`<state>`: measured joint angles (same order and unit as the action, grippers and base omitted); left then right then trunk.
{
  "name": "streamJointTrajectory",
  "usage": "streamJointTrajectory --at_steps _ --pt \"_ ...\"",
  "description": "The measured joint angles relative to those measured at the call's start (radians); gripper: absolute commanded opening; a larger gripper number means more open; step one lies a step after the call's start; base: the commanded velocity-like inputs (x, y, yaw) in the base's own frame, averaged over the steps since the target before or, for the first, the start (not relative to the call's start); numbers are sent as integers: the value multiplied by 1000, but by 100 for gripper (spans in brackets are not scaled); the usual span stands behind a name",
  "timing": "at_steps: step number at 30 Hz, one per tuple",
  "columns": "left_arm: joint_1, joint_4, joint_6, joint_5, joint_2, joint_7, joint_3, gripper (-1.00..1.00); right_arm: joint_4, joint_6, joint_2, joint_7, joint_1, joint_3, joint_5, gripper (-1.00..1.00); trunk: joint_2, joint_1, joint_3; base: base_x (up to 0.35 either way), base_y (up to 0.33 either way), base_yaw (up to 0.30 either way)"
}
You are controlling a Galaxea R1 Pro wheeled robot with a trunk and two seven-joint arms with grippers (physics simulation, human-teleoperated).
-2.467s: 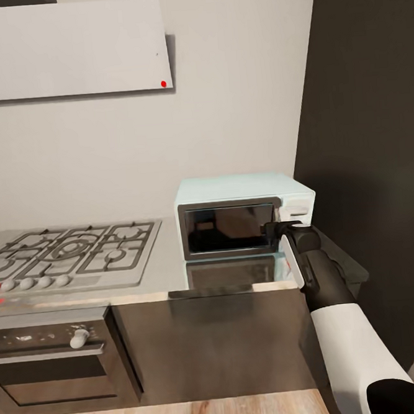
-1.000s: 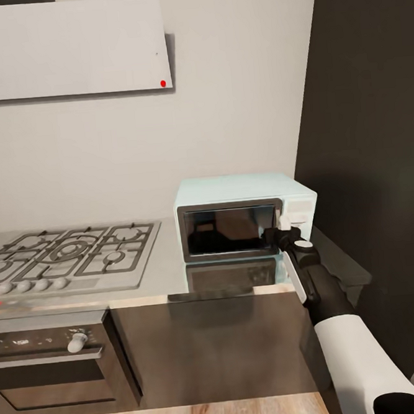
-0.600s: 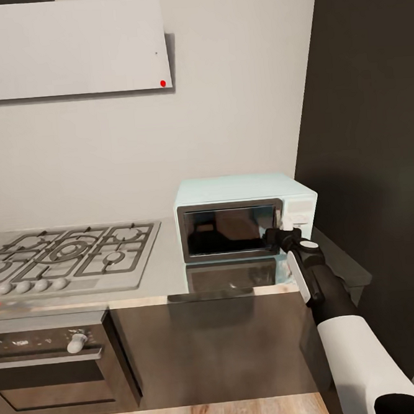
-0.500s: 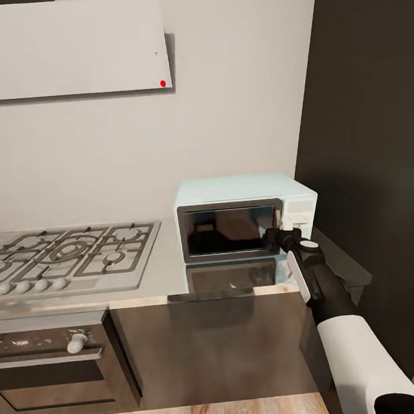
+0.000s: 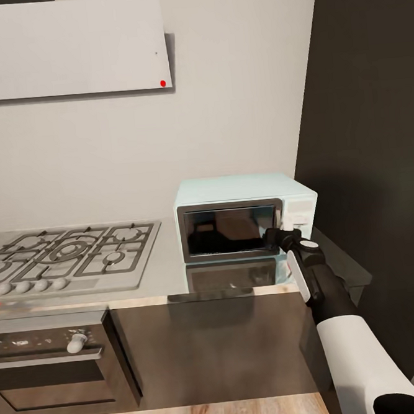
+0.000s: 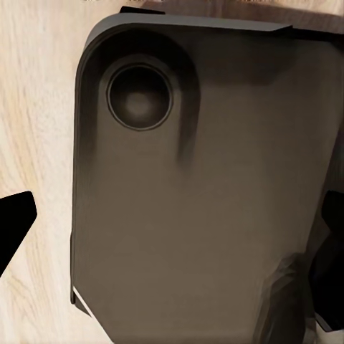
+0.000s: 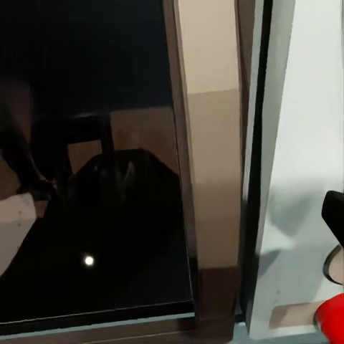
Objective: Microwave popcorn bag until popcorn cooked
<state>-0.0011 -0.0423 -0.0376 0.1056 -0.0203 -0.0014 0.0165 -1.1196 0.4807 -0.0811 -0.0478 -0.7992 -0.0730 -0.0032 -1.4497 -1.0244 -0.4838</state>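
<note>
The microwave [image 5: 245,215] sits on the table [image 5: 168,269] against the pale wall, its dark glass door shut, with the tall dark panel [image 5: 369,126] just beside it on the side away from the stove [image 5: 67,252]. The popcorn bag cannot be made out behind the dark glass, so I cannot say where it is.

The right hand [image 5: 276,234] is up against the microwave's front, at the seam where the door's grey frame meets the pale control strip. Whether its fingers are parted or closed I cannot tell. In the right wrist view that same door frame [image 7: 208,165] runs close in front of the camera, with the glass reflecting dim shapes.

To the left of the microwave, the stove lies flush in the table, the oven [image 5: 54,362] under it. The left wrist view looks at a dark robot part [image 6: 201,186] above the wooden floor [image 6: 36,143].
</note>
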Motion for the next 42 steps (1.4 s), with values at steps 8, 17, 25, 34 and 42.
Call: streamJointTrajectory --at_steps 8,17,25,34,42 --pt "0 0 -1 2 -1 0 1 100 -9 19 9 -1 -1 0 -14 100 1 0 0 -26 0 0" --pt "0 -1 -1 1 -1 0 1 100 -10 19 10 -4 -1 0 31 100 1 0 0 -25 0 0" --pt "0 0 -1 2 -1 0 1 100 -11 -3 9 -12 -1 3 87 100 1 0 0 0 0 0" --pt "0 -1 -2 2 -1 0 1 100 -12 -37 6 -12 -1 4 85 100 1 0 0 0 0 0" --pt "0 -2 -1 2 0 0 2 100 -20 -27 -2 -15 9 5 80 100 0 0 0 54 21 0"
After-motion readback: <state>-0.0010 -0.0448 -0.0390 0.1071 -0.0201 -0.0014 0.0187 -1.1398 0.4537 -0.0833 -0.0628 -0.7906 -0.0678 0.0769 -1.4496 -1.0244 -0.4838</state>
